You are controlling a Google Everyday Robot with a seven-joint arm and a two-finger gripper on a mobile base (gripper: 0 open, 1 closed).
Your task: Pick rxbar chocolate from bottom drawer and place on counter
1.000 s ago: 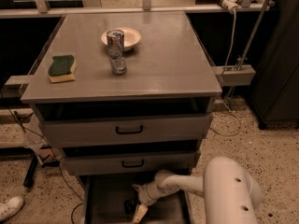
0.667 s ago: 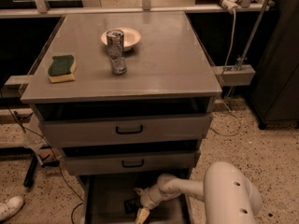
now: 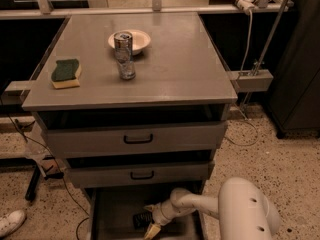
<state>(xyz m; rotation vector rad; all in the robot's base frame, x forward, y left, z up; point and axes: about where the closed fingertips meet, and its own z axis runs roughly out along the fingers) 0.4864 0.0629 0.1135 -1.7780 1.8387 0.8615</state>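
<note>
Where the pale claw was held low inside the deep grey metal bottom drawer, it was mostly open, though whether it was closing could not be told. The flat dark-wrapped rxbar chocolate was seen just beside it on the drawer floor. A centred grip was judged needed before any lift to the broad grey metal counter.

Grey metal counter carries a green-and-yellow sponge near its left edge, a white bowl at back middle, a silver can against the bowl, and a clear glassy item just in front. Below, the gripper is down in the bottom drawer.
</note>
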